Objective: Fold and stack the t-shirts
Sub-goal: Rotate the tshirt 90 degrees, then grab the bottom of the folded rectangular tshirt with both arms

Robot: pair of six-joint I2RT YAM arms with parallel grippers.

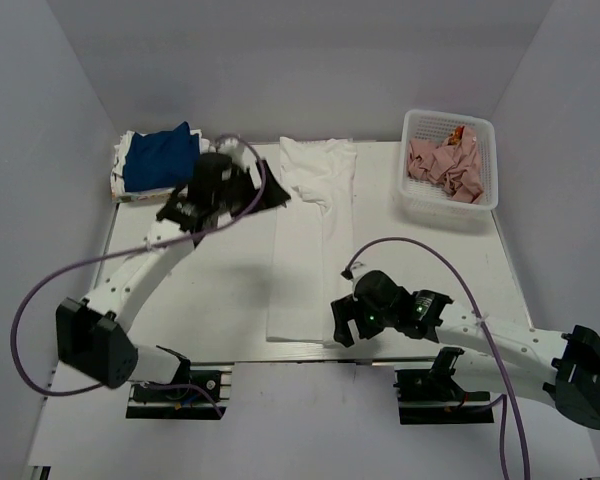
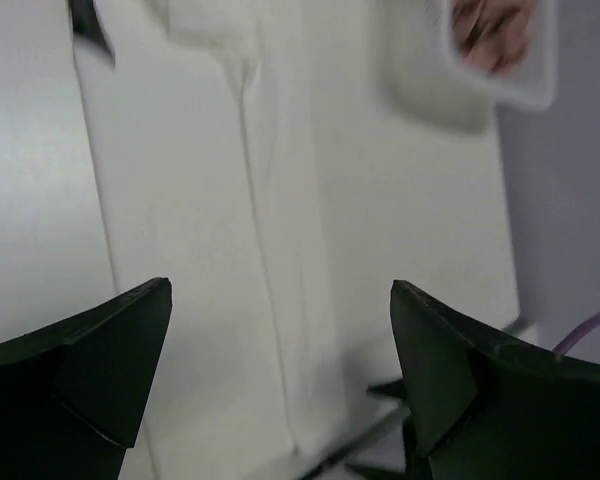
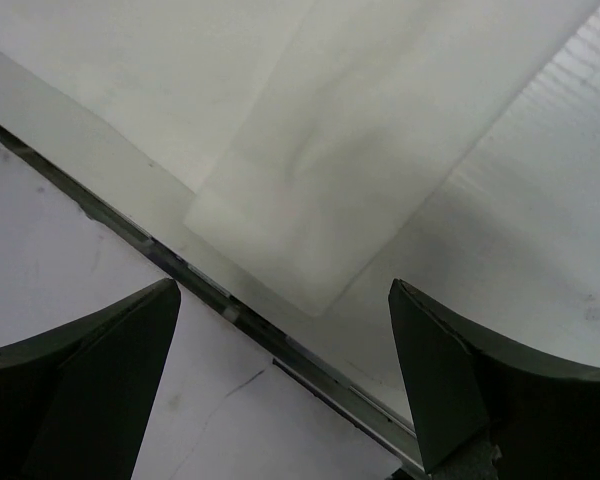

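A large white t-shirt (image 1: 310, 240) lies in the middle of the table, folded lengthwise into a long strip with the collar end at the back. It also shows in the left wrist view (image 2: 280, 230), and its near corner shows in the right wrist view (image 3: 320, 190). A stack of folded shirts, royal blue (image 1: 160, 158) on white, sits at the back left. My left gripper (image 1: 275, 197) (image 2: 280, 295) is open and empty, above the strip's upper left edge. My right gripper (image 1: 337, 322) (image 3: 280, 295) is open and empty, above the strip's near right corner by the table's front edge.
A white plastic mesh basket (image 1: 485, 170) holding crumpled pink cloth (image 1: 445, 165) stands at the back right, and its rim shows blurred in the left wrist view (image 2: 500, 90). The table's metal front rail (image 3: 230, 300) runs just under my right gripper. Grey walls enclose the table.
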